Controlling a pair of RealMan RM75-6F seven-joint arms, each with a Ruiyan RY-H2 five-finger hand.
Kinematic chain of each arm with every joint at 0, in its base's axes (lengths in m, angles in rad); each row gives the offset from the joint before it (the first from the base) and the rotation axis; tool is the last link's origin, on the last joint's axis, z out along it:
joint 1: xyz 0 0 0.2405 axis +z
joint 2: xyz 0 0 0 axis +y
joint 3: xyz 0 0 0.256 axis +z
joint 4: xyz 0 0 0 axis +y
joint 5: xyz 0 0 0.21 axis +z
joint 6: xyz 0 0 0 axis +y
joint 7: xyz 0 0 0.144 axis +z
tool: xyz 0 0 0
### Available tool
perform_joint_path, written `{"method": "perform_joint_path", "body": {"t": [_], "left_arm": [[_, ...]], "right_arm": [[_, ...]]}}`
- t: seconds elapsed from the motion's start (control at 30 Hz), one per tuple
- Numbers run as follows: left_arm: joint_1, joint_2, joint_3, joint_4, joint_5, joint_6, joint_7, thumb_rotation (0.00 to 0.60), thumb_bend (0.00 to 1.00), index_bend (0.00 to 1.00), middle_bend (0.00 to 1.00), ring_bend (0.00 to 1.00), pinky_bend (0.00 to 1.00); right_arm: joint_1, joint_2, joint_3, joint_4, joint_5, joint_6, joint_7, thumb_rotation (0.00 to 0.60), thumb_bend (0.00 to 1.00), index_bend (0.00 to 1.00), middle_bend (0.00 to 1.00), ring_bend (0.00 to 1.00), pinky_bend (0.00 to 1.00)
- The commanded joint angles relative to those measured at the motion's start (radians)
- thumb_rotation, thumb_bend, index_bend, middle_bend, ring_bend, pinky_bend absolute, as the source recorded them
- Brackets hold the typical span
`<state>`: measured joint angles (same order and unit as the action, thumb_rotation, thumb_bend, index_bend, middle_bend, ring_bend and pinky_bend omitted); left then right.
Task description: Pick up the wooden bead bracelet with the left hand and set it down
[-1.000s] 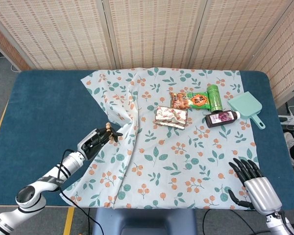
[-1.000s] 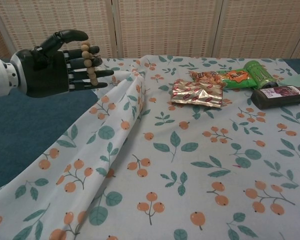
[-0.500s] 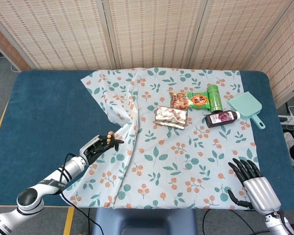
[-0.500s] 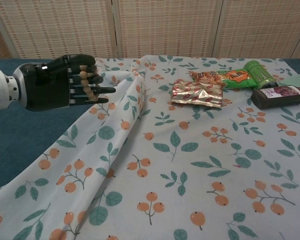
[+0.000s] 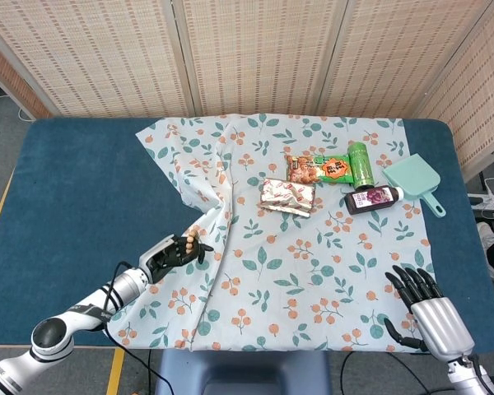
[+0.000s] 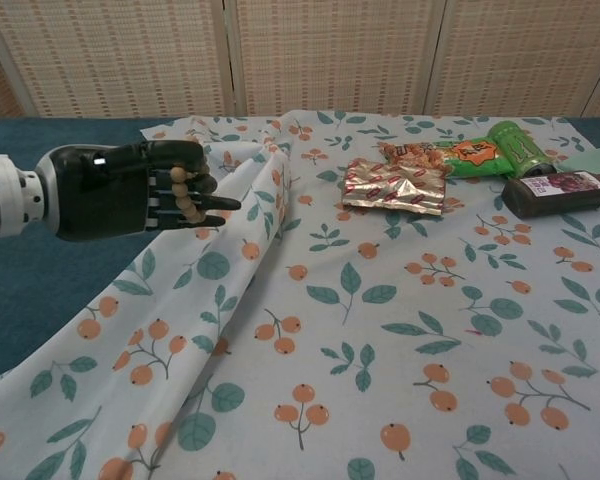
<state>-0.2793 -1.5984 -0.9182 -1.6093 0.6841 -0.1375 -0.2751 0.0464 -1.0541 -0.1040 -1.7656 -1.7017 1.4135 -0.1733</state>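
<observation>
My left hand (image 6: 130, 190) (image 5: 174, 253) hovers over the left side of the floral cloth (image 6: 380, 330), beside a raised fold. It holds the wooden bead bracelet (image 6: 186, 196) (image 5: 190, 243), whose tan beads hang looped across the black fingers. My right hand (image 5: 420, 306) hovers over the table's near right corner, fingers spread, holding nothing. The chest view does not show the right hand.
A silver snack bag (image 5: 286, 196), an orange snack bag (image 5: 317, 169), a green can (image 5: 360, 164) and a dark bottle (image 5: 375, 198) lie at the far right of the cloth. A mint dustpan (image 5: 417, 181) sits to the right of them. Blue tabletop (image 5: 66, 189) lies to the left.
My left hand has moved lower and nearer the cloth with the bracelet still held, and its thumb has come down over the beads. The right hand has stayed still.
</observation>
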Motion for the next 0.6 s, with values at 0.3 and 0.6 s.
{"method": "perform_joint_path", "body": {"t": [0.3, 0.6], "left_arm": [[0.044, -0.037, 0.027, -0.016, 0.360, 0.092, 0.384, 0.600, 0.72, 0.50, 0.57, 0.24, 0.00], [0.080, -0.071, 0.145, -0.062, 0.595, 0.188, 0.526, 0.600, 0.70, 0.45, 0.55, 0.24, 0.00]], "right_arm": [[-0.006, -0.002, 0.003, 0.004, -0.005, 0.017, 0.001, 0.277, 0.37, 0.00, 0.00, 0.00, 0.00], [-0.004, -0.002, 0.003, 0.004, -0.004, 0.009, 0.000, 0.277, 0.37, 0.00, 0.00, 0.00, 0.00]]}}
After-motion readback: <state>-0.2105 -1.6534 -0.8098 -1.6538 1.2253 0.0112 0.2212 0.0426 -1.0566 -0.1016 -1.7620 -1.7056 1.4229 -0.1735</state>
